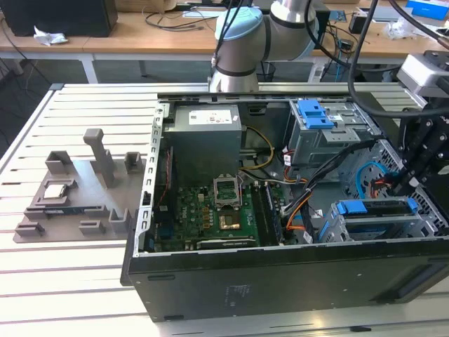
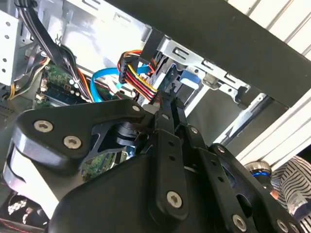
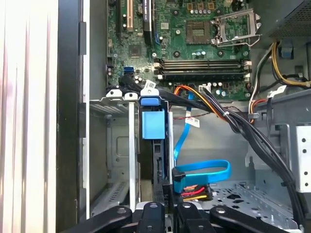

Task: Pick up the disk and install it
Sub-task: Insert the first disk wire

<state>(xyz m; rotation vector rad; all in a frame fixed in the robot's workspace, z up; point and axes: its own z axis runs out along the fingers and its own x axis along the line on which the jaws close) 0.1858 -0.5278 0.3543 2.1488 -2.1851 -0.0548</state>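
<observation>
disk (image 3: 153,145) edge-up in bay slot, blue rail showing | gripper (image 3: 165,206) fingers pinched together on its end | stiff, heavyish, shock-fragile; hold by rail edges

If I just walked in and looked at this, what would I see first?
First you'd see the big open computer case on the slatted table, with its green motherboard in the middle. Bright blue jumps out next: the disk with its blue rail sits in the metal cage at the exterior view's right, and the black gripper is right at its end. The pale blue robot arm stands behind the case.
</observation>
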